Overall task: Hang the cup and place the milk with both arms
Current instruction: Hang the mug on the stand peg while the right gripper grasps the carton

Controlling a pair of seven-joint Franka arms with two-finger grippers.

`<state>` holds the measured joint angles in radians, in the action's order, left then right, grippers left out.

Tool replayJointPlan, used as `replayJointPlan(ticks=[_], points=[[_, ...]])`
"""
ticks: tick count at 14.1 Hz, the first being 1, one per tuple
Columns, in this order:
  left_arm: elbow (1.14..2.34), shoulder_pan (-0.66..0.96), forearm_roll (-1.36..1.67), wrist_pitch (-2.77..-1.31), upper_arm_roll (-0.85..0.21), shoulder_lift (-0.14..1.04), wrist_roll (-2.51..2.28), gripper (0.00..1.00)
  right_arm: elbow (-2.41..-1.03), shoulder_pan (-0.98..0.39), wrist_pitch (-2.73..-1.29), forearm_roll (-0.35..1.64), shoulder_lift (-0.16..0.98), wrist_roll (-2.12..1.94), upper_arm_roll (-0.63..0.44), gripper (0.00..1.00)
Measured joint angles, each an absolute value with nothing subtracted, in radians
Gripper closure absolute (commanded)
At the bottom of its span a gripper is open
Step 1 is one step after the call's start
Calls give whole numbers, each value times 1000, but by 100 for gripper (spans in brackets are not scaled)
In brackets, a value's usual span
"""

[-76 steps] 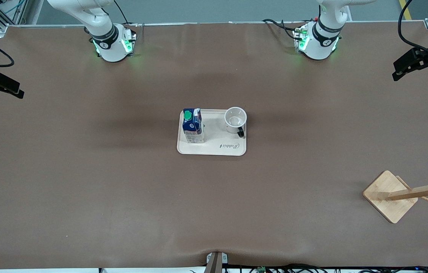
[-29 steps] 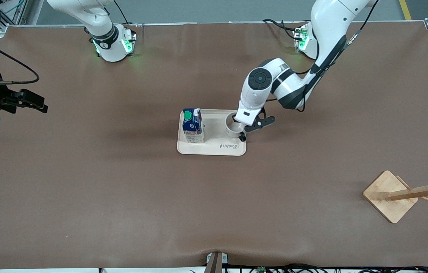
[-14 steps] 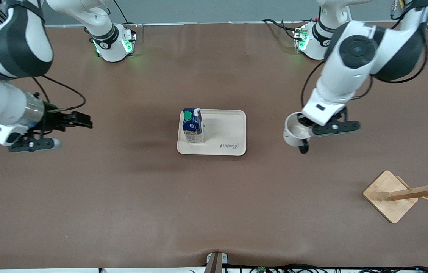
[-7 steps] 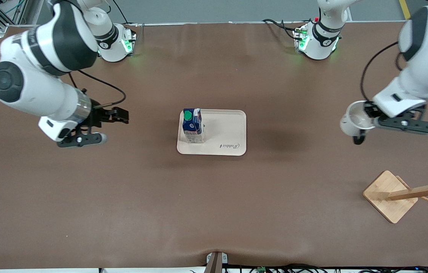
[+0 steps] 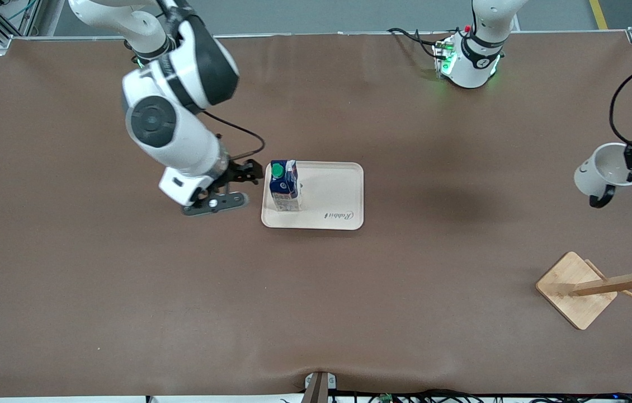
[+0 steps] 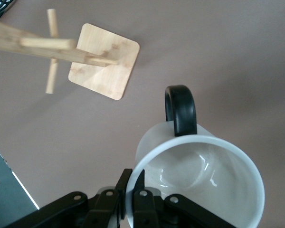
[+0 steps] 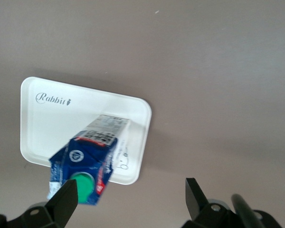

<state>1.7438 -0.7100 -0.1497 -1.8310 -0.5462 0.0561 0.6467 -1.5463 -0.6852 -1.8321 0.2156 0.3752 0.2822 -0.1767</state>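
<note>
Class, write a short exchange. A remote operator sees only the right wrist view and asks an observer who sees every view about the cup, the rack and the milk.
Operator: I see only milk and a tray. Where is the cup?
Observer: The left gripper holds the cup by its rim, in the air over the left arm's end of the table.
Operator: Is the rack ready?
Observer: The wooden rack stands at that same end of the table, with nothing on its pegs.
Operator: Is my gripper touching the milk?
Observer: No. The right gripper is open beside the milk, apart from it.
</note>
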Motion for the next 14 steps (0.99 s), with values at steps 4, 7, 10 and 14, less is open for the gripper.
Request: replayJointPlan(ticks=[4, 7, 10, 14], points=[[1617, -736, -151, -1839, -546, 195, 729, 100, -1502, -748, -1863, 216, 475, 337, -175, 0], [1542, -734, -175, -1840, -547, 267, 742, 100, -1482, -754, -1863, 241, 498, 343, -176, 0], [1511, -728, -177, -1840, -549, 304, 742, 100, -1473, -754, -1856, 299, 498, 343, -177, 0], [1463, -722, -177, -1841, -550, 349, 742, 100, -1474, -771, -1818, 301, 499, 343, -172, 0]])
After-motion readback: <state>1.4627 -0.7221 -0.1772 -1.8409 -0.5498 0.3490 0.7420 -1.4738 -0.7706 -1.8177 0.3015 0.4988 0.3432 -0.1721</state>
